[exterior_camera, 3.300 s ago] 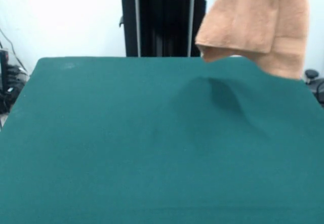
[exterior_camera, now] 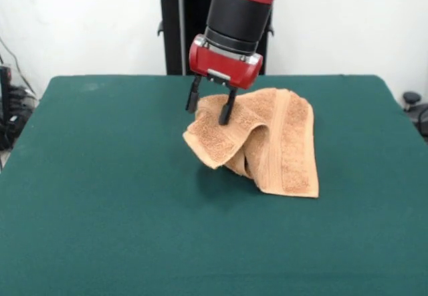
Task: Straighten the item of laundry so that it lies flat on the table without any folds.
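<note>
Left stretch of the table point(exterior_camera: 100, 196): bare dark green cloth, running from the far edge down to the near edge.

Moving right, toward the middle: my arm comes down from the top of the front view, black sleeve over a red wrist block. My pincer point(exterior_camera: 210, 108) hangs below it with the two black fingers point(exterior_camera: 193, 95) spread apart, nothing clamped between them. The finger on the left of the view stands over bare green just beside the towel's upper left corner. The finger on the right of the view sits against the cloth at the towel's top edge; whether it presses in or only overlaps it from this angle, I cannot tell.

Just right of the fingers: the towel point(exterior_camera: 267, 142), peach terry, lying on the table a little right of centre and toward the far half. It is not flat. Its left part is bunched into a raised hump with a rounded fold drooping at the lower left, and a dark hollow shows beneath that fold. A shadow sits on the green under the hump.

Further right: the towel's right part lies flatter, with a woven band running along its length near the right edge, down to a squared lower corner.

Right of the towel: green cloth again, out to the table's right edge.
</note>
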`<state>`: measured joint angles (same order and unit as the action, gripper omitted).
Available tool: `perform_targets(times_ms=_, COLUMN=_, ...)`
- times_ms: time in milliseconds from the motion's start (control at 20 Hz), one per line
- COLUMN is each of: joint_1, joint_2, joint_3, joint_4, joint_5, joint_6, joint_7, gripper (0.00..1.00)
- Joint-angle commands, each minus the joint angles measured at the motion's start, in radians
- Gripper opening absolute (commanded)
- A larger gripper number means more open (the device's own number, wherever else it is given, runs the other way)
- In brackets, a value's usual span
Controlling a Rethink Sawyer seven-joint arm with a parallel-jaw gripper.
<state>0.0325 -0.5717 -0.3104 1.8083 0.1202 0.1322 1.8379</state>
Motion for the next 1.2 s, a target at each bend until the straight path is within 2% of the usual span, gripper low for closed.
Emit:
perform_targets(times_ms=50, joint_1=0.079, joint_2=-0.073, joint_3=-0.023, joint_4=-0.074, joint_5=0.094, joint_6=0.212, joint_7=0.238, gripper=1.00)
perform_targets(times_ms=300, joint_1=0.143, joint_2=-0.109, joint_3=-0.103, joint_4=-0.159, joint_5=0.113, joint_6=0.416, joint_7=0.278, gripper=1.00)
perform_targets(times_ms=450, joint_1=0.142, joint_2=-0.103, joint_3=-0.103, joint_4=-0.194, joint_5=0.126, joint_6=0.454, joint_7=0.284, gripper=1.00)
perform_targets(times_ms=600, joint_1=0.122, joint_2=-0.096, joint_3=-0.060, joint_4=-0.216, joint_5=0.150, joint_6=0.466, joint_7=0.273, gripper=1.00)
perform_targets(times_ms=850, joint_1=0.110, joint_2=-0.033, joint_3=0.012, joint_4=-0.237, joint_5=0.200, joint_6=0.403, joint_7=0.279, gripper=1.00)
perform_targets(times_ms=1200, joint_1=0.135, joint_2=0.097, joint_3=-0.012, joint_4=-0.276, joint_5=0.222, joint_6=0.240, joint_7=0.291, gripper=1.00)
